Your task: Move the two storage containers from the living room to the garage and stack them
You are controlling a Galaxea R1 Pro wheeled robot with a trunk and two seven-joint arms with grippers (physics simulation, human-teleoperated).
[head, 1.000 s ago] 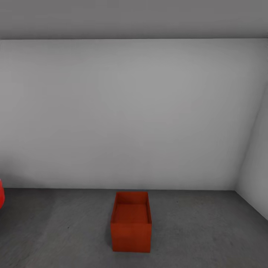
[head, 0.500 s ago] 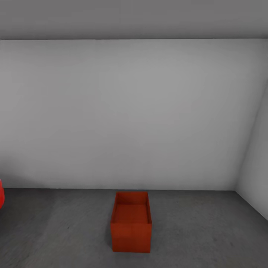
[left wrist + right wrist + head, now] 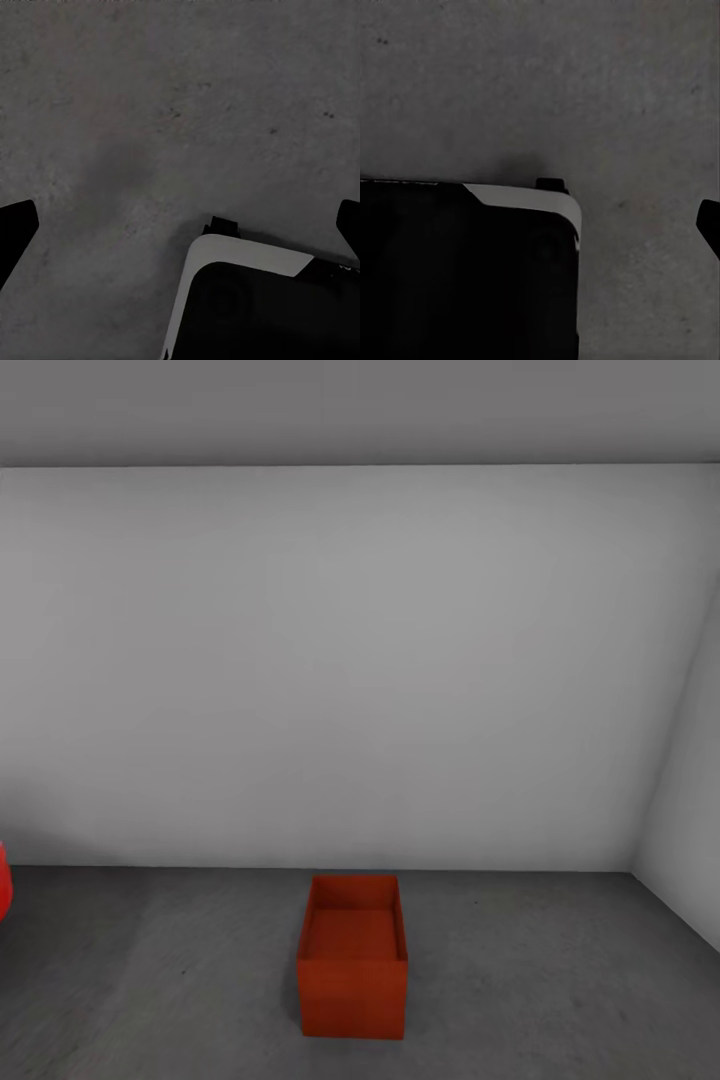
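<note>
One red-orange storage container (image 3: 352, 970) stands upright and open-topped on the garage's dark grey floor (image 3: 550, 980), a short way in front of the pale grey back wall (image 3: 340, 660). Nothing is inside it. In the left wrist view my left gripper (image 3: 180, 232) points down at the floor, its dark fingertips (image 3: 15, 229) far apart with nothing between them. My right gripper (image 3: 540, 229) also faces the floor; one dark fingertip (image 3: 711, 225) shows at the frame's edge, and it holds nothing. The living room is out of view.
A sliver of the red car (image 3: 3, 880) shows at the far left. A side wall (image 3: 690, 810) closes the room at the right. The robot's black-and-white base (image 3: 255, 300) sits under both wrist cameras. Bare floor lies on both sides of the container.
</note>
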